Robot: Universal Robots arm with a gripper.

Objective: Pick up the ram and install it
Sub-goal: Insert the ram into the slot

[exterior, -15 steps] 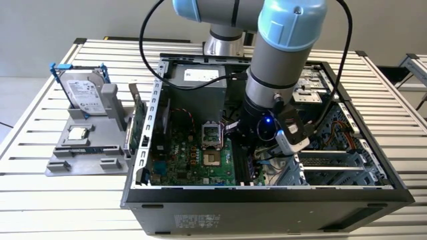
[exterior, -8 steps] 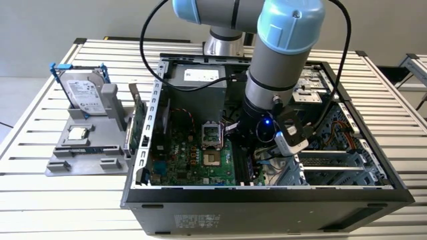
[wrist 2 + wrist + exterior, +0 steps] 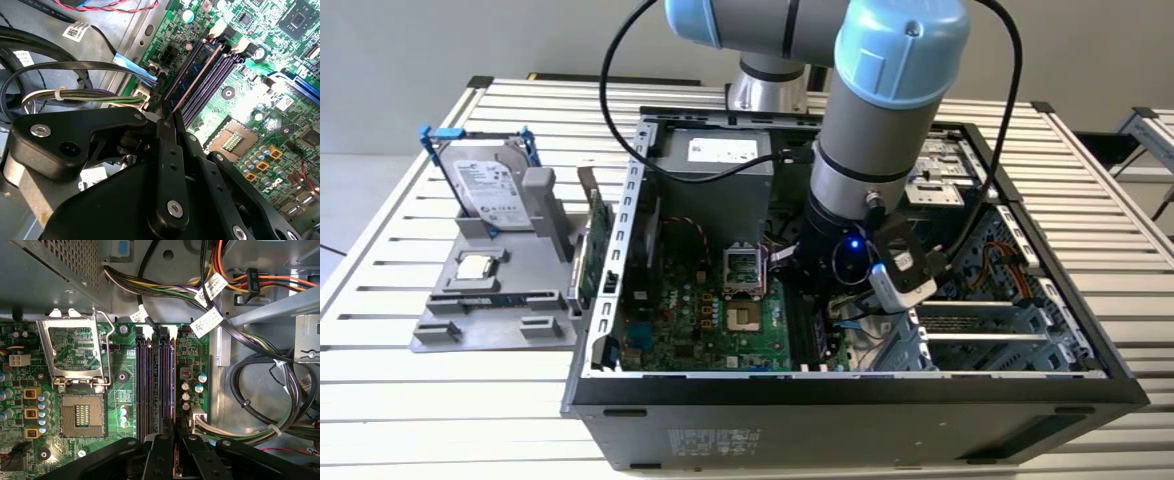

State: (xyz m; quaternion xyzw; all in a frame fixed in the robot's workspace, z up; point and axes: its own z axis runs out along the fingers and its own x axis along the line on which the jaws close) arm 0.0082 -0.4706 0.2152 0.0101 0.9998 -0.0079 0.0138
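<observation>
Tight room inside the computer case (image 3: 854, 385)

The memory slots (image 3: 155, 385) are hemmed in by cable bundles (image 3: 250, 405) toward one case wall and the raised socket frame (image 3: 75, 352) opposite; above them the way is open.

Near end of the ram (image 3: 196, 74) behind the pincer (image 3: 172, 122); seating unclear

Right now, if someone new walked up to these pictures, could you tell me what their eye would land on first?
First, the big grey and light-blue robot arm plunging into the open black computer case on the slatted white table. Inside, its black gripper sits over the green motherboard's black memory slots, with the thin blue-green ram stick standing on edge in one slot. At the exterior view's left, a silver hard drive in a blue frame stands on a grey tray.
</observation>
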